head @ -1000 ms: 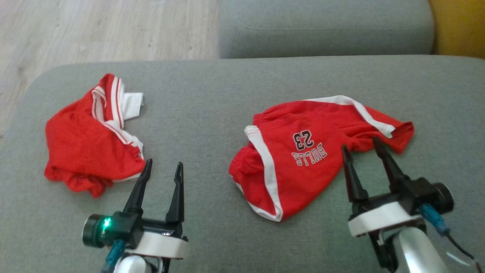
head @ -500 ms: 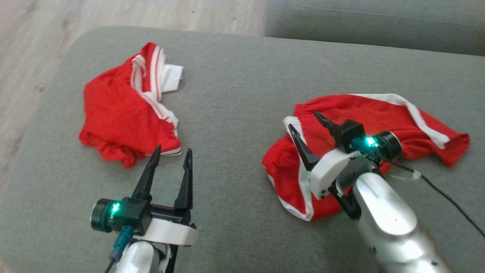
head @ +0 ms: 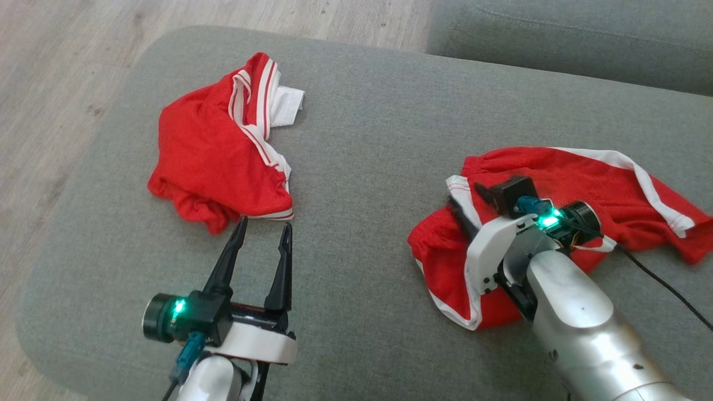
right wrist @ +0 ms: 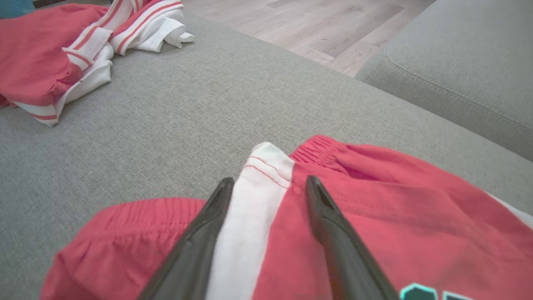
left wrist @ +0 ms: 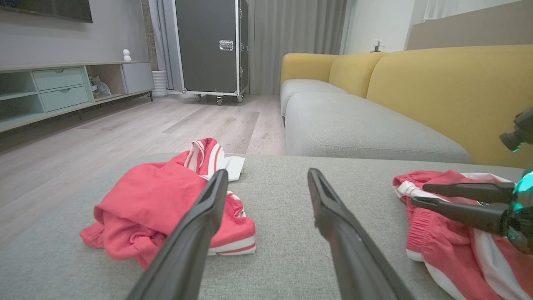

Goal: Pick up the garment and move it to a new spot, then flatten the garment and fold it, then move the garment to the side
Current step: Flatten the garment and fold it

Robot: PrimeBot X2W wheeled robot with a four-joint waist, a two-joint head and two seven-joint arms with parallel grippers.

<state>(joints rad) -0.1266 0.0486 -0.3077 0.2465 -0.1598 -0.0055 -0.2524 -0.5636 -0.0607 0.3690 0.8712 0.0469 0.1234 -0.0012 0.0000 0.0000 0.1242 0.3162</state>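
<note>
The garment (head: 557,172), red shorts with white side stripes, lies crumpled on the right of the grey cushion (head: 362,139). My right gripper (head: 468,200) is lowered onto its left end. In the right wrist view its fingers stand apart astride a white stripe of the garment (right wrist: 374,200), with my right gripper (right wrist: 270,180) tips on the fabric. My left gripper (head: 265,224) is open and holds nothing, hovering just in front of a second red garment (head: 211,150). The left wrist view shows my left gripper (left wrist: 267,173) open, and my right gripper (left wrist: 418,194) at the garment (left wrist: 429,246).
The second red garment (left wrist: 158,196), with white and red trim, lies bunched at the left (right wrist: 37,37). Another grey seat cushion (head: 557,39) lies beyond. Wooden floor (head: 55,83) is past the cushion's left edge. A black cable (head: 657,278) trails from my right wrist.
The head camera has shifted. My right gripper swung left across the garment to its white-striped end and came down on it, with its fingers a little closer together. The left gripper stayed open.
</note>
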